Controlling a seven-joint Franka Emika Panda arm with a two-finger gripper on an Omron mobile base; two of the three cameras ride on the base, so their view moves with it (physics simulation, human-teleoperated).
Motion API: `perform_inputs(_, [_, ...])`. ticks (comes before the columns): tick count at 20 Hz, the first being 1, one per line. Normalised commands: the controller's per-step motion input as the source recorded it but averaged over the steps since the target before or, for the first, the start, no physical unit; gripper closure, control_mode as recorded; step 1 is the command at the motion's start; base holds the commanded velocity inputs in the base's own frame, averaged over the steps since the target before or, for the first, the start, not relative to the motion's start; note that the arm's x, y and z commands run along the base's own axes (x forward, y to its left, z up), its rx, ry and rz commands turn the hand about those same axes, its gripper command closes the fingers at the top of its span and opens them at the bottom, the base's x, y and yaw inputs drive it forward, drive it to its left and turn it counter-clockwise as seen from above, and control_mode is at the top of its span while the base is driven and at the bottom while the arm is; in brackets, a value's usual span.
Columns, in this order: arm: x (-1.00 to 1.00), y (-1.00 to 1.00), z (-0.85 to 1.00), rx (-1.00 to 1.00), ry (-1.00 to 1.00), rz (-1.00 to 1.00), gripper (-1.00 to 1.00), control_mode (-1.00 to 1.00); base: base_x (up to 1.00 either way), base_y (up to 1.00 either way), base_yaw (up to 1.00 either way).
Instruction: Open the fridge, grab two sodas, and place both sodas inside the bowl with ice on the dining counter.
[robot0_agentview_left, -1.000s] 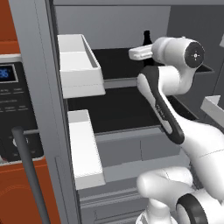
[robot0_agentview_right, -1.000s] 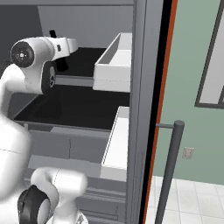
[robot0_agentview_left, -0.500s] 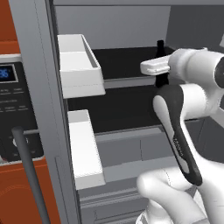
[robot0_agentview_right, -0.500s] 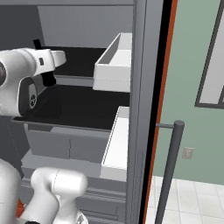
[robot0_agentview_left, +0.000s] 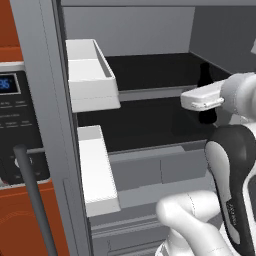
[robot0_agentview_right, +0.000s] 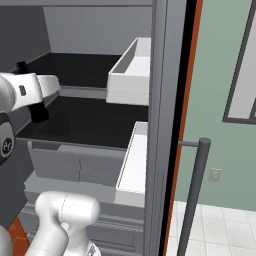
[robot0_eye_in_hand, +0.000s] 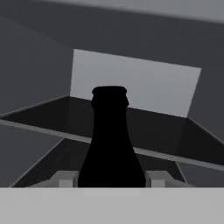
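The gripper (robot0_eye_in_hand: 109, 179) is closed around a soda bottle (robot0_eye_in_hand: 109, 144), one finger (robot0_eye_in_hand: 65, 179) pressed to each side of its body just below the shoulder, with the neck standing upright between them. In the left base view the bottle (robot0_agentview_left: 206, 95) sits in the white hand (robot0_agentview_left: 202, 97) out in front of the black shelves of the open fridge (robot0_agentview_left: 35, 100). White door bins (robot0_agentview_left: 90, 75) hang on the door to the left, well apart from the bottle.

The bottle looks rigid, smooth and probably slippery, likely glass, so breakable if dropped or knocked on a shelf edge. It should be fairly light for this arm. The wide body is the sensible place to hold; the narrow neck would let it swing. Keeping it upright should help it stay seated.
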Motion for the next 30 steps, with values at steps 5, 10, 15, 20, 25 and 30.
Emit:
perform_inputs(5, [-0.97, -0.07, -0.09, -0.08, 0.11, 0.02, 1.0, -1.0, 0.0, 0.0, 0.0])
perform_inputs(10, [-0.87, -0.02, -0.16, -0.06, 0.06, 0.0, 1.0, -1.0, 0.0, 0.0, 0.0])
perform_inputs(15, [-0.59, 0.0, -0.14, -0.02, 0.0, 0.0, 1.0, -1.0, 0.0, 0.0, 0.0])
perform_inputs(20, [-0.04, 0.03, -0.01, -0.02, 0.0, 0.0, 1.0, -1.0, 0.0, 0.0, 0.0])
perform_inputs(25, [-0.09, -0.02, 0.0, 0.0, 0.0, 0.0, 1.0, -1.0, 0.0, 0.0, 0.0])
perform_inputs(30, [-0.2, -0.06, -0.03, 0.0, -0.01, 0.0, 1.0, 1.0, -0.45, -0.06, 0.0])
